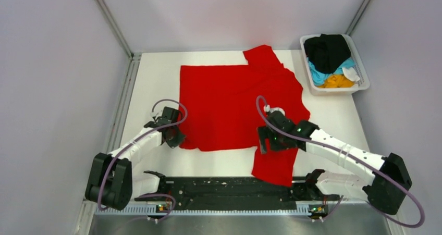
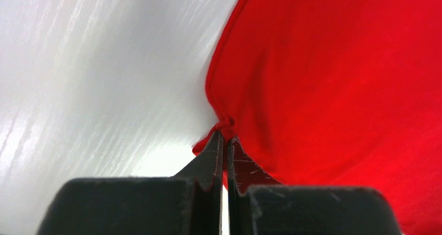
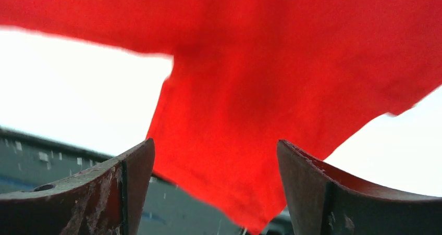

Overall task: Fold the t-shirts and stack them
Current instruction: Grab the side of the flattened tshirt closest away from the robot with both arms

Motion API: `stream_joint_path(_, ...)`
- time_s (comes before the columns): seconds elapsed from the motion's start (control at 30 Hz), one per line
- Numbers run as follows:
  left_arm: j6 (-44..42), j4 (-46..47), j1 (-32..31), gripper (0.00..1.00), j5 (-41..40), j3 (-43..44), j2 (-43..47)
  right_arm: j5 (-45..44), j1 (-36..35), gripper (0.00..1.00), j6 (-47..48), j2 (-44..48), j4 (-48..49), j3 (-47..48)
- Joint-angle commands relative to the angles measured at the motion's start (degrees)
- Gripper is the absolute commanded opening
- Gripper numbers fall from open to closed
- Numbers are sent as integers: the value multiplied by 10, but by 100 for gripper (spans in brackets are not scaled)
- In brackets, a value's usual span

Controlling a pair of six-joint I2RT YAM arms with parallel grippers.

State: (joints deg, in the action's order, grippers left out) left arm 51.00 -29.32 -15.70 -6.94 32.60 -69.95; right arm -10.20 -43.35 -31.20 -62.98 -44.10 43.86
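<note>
The bright red t-shirt (image 1: pixel 234 102) lies spread flat on the white table, one sleeve at the far side and one sleeve (image 1: pixel 273 164) hanging toward the near edge. My left gripper (image 1: pixel 176 138) is shut on the shirt's near left corner; the left wrist view shows the cloth (image 2: pixel 333 78) bunched between the closed fingertips (image 2: pixel 225 137). My right gripper (image 1: pixel 265 143) is open and hovers over the near sleeve, which shows between the spread fingers in the right wrist view (image 3: pixel 245 141). Black, light blue and orange-yellow t-shirts (image 1: pixel 328 55) lie piled in the basket.
A white plastic basket (image 1: pixel 364 78) stands at the table's far right corner. The black arm-base rail (image 1: pixel 224 190) runs along the near edge. Grey walls enclose the table on the left, back and right.
</note>
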Motion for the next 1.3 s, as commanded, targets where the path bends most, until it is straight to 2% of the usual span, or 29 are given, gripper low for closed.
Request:
stream_joint_path(0.0, -20, -55, -3, 0, -12, 8, 20, 45, -97, 83, -80, 15, -97, -20)
stream_joint_path(0.13, -15, -57, -3, 0, -17, 0, 37, 73, -166, 77, -140, 5, -108, -59)
stream_joint_path(0.3, -19, -65, -3, 0, -26, 6, 45, 90, -176, 69, -157, -24, -85, -105)
stream_joint_path(0.47, -19, -56, -3, 0, -27, -2, 37, 69, -176, 61, -165, -64, -31, -131)
stream_joint_path(0.53, -16, -47, -3, 0, -24, -10, 34, 46, -176, 48, -187, -94, -27, -137)
stream_joint_path(0.57, -16, -44, -3, 0, -19, -11, 33, 33, -176, 37, -198, -105, -27, -138)
stream_joint_path(0.63, -15, -36, -3, 0, -14, -10, 33, 2, -176, 22, -219, -106, -31, -137)
stream_joint_path(0.8, -20, -35, -3, 0, 0, 3, 35, -74, -176, 2, -236, -41, -73, -92)
stream_joint_path(1.0, -21, -32, -2, 0, 3, 24, 27, -144, -119, 0, -196, 26, -96, -32)
stream_joint_path(1.27, -32, -24, 0, 0, 24, 84, -5, -187, 5, 0, -77, 33, 32, 34)
